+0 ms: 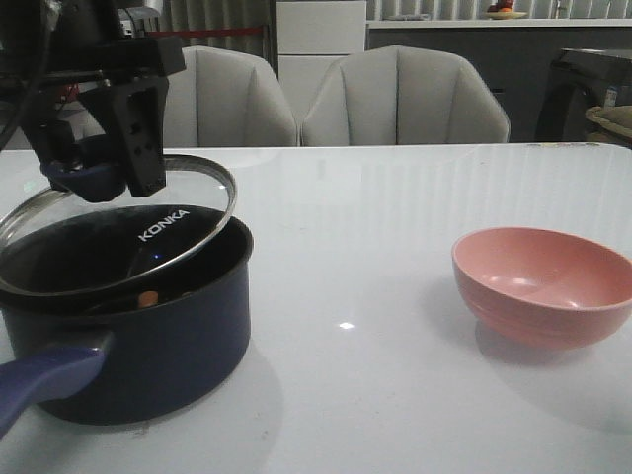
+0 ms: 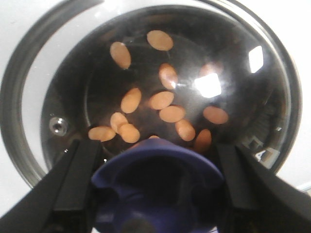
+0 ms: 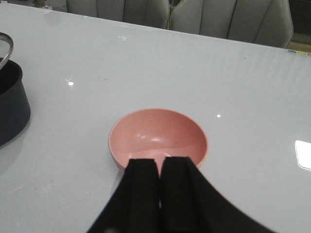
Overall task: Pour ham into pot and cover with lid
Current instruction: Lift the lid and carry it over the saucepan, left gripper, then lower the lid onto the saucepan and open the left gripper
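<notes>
The left hand (image 1: 104, 178) has the glass KONKA lid (image 1: 128, 232) pinched by its blue-purple knob (image 2: 155, 184), one finger on each side, and holds it tilted over the dark navy saucepan (image 1: 128, 336). The edge away from the hand's grip sits low at the pot's rim while the side under the hand is raised, so the lid is not yet seated. Directly below the hand, seen through the glass, the ham (image 2: 160, 99) lies scattered across the black bottom of the pot as orange-pink slices. That half of the job looks done.

The right hand (image 3: 159, 194) hangs with its fingers pressed together and nothing in them, just this side of the empty pink bowl (image 3: 158, 138), well clear of the pot.

The risk now lies in the lowering. If the hand lets go while the lid is still canted, the steel rim could drop onto one side of the pot, skate off and clatter onto the white worktop (image 1: 395, 247). If the lid is off-centre, one edge may hang outside the rim and stay cocked. The flared knob also looks smooth, so a light pinch could let it twist. Pressing down crooked might nudge the pot by its long handle (image 1: 44, 380).
</notes>
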Robot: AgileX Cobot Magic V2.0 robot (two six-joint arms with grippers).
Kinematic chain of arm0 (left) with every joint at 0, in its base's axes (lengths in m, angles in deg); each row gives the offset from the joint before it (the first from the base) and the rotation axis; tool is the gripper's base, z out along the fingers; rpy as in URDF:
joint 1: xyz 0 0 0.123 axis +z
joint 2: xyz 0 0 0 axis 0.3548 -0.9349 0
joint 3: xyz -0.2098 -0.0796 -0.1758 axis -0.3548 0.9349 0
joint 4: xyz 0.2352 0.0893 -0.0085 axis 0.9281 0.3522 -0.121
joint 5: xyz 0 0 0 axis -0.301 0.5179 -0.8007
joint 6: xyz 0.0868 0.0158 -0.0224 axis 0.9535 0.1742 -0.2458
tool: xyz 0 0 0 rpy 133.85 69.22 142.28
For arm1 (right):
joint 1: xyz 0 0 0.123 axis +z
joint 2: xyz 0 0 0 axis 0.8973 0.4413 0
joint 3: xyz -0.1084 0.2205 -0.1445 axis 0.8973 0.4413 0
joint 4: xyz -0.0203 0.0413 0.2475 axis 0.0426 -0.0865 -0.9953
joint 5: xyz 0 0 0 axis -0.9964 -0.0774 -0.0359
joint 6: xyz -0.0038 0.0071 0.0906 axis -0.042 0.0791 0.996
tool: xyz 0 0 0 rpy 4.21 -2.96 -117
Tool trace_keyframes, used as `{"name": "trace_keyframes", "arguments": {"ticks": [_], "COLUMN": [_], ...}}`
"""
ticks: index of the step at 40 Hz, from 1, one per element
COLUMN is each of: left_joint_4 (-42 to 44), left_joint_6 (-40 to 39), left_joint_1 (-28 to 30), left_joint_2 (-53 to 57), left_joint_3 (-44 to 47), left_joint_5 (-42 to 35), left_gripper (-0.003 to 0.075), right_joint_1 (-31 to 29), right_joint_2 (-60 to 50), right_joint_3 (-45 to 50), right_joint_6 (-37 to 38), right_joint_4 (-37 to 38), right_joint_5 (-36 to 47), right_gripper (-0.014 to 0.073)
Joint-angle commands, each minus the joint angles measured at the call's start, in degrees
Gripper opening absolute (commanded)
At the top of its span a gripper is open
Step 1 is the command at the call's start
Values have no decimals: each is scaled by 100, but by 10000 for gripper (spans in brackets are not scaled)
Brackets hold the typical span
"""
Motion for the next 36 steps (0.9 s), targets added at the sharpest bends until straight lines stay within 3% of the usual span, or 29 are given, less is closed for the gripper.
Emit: {"name": "trace_keyframes", "arguments": {"ticks": [1, 11, 28, 36], "left_joint_4": [-178, -168, -246, -327], "left_joint_6": [-26, -26, -26, -26], "left_joint_1": [-50, -50, -50, -50], "left_joint_2": [255, 255, 255, 255], "left_joint_3": [-202, -202, -189, -189], "left_joint_5": [288, 288, 288, 288], "left_gripper": [138, 169, 512, 540], "right_joint_1": [4, 4, 4, 4], "right_joint_2": [35, 35, 35, 35], "right_joint_3": [-150, -150, -150, -150], "right_joint_6": [-37, -37, -37, -37], "right_joint_4": [-32, -32, -32, -32], "right_joint_5": [422, 422, 422, 422], "right_gripper": [145, 145, 145, 145]}}
